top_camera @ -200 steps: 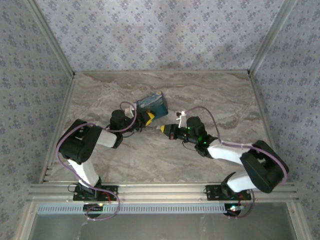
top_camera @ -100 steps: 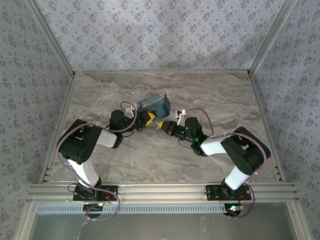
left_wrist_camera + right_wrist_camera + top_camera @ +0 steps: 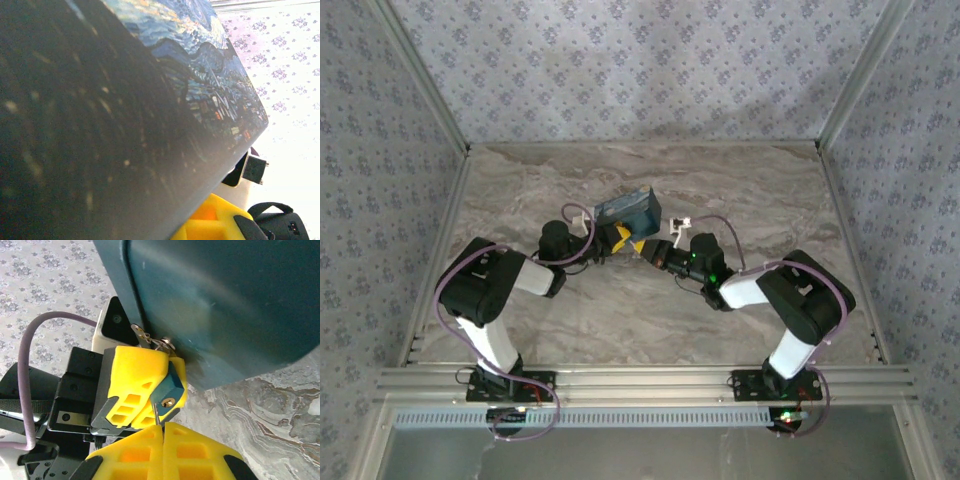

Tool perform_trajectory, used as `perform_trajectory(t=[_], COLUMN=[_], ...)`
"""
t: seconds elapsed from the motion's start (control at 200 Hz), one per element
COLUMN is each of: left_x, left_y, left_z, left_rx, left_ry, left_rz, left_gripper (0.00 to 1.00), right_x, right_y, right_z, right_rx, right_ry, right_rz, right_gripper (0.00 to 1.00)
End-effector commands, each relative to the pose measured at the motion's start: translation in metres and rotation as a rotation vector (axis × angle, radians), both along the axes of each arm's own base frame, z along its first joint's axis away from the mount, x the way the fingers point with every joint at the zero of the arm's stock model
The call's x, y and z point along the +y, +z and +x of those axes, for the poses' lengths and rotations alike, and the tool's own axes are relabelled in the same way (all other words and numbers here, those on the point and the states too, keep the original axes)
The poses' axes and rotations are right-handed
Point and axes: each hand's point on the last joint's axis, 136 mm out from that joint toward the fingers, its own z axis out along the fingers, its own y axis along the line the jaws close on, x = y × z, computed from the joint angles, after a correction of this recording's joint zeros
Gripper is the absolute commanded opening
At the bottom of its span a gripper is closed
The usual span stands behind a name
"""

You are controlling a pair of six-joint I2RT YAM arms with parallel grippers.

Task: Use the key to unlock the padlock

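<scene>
A small teal padlock [image 3: 169, 385] hangs from the hasp [image 3: 150, 337] of a dark blue box [image 3: 626, 209]. My left gripper [image 3: 616, 237] is shut on it, with yellow fingers [image 3: 132, 375] on both sides of its body. My right gripper [image 3: 163, 431] is shut on the key [image 3: 156, 416]. The thin blade sticks up from between the pads. Its tip lies just left of the brass keyhole [image 3: 170, 401], touching the padlock's bottom face. In the left wrist view the box's painted lid [image 3: 200, 75] is close up, above one yellow finger [image 3: 215, 222].
The box [image 3: 225, 305] rests on the marble table [image 3: 740, 190], tilted beside both grippers. Patterned walls stand on three sides. The left arm's black wrist [image 3: 275, 225] is close behind the padlock, and a purple cable [image 3: 30, 365] loops off the left arm.
My right gripper has moved left with the key until the blade reached the padlock's underside. The box has shifted slightly to the right. The left gripper has kept hold of the padlock.
</scene>
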Motion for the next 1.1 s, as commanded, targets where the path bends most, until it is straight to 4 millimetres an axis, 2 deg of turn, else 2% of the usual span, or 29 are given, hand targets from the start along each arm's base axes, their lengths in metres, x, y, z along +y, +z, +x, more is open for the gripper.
perform_trajectory(t=[0.0, 0.58, 1.094], left_x=[-0.003, 0.001, 0.001], left_y=[0.017, 0.016, 0.013], left_z=[-0.002, 0.002, 0.000], left_rx=[-0.082, -0.076, -0.068], left_ry=[-0.024, -0.012, -0.016], left_rz=[-0.039, -0.042, -0.039], left_gripper=[0.00, 0.00, 0.00], right_x=[0.005, -0.006, 0.003], right_y=[0.006, -0.003, 0.009], right_z=[0.004, -0.005, 0.006], right_rx=[-0.007, 0.011, -0.018], right_ry=[0.010, -0.015, -0.004], right_rz=[0.021, 0.008, 0.025], right_gripper=[0.00, 0.00, 0.00])
